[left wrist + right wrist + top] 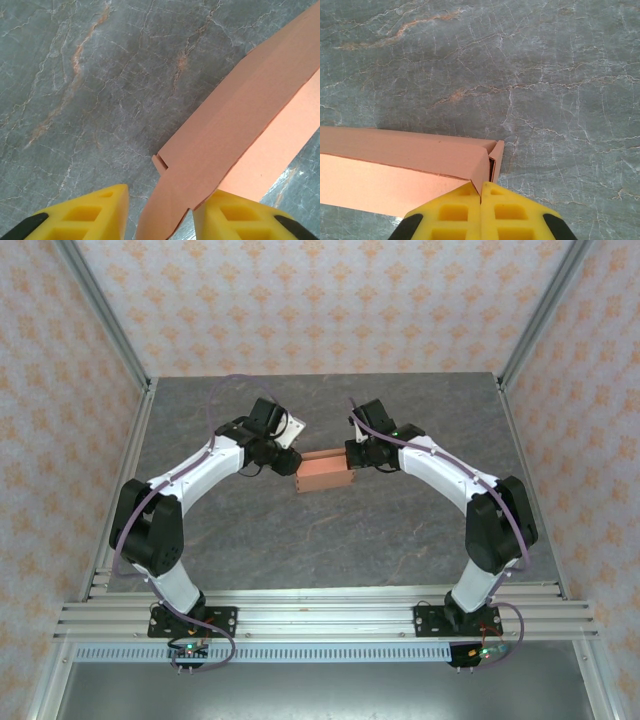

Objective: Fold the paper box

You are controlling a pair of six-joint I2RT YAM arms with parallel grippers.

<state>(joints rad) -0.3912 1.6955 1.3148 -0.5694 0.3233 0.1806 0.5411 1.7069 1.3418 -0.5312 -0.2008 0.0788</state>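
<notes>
A: Paper box (323,472)?
B: Middle of the desk (400,540); left hand (161,209) spread astride its flap (172,190); right hand (481,192) pressed together at the opposite end.
A: Risk?
B: Unpinched, that flap could spring open; the box may skid.

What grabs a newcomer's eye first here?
The salmon-orange paper box at mid-table is the one bright thing on the grey marbled table. The left gripper straddles a card flap at one end, its yellow jaws apart. The right gripper sits shut against a corner at the other end.
</notes>
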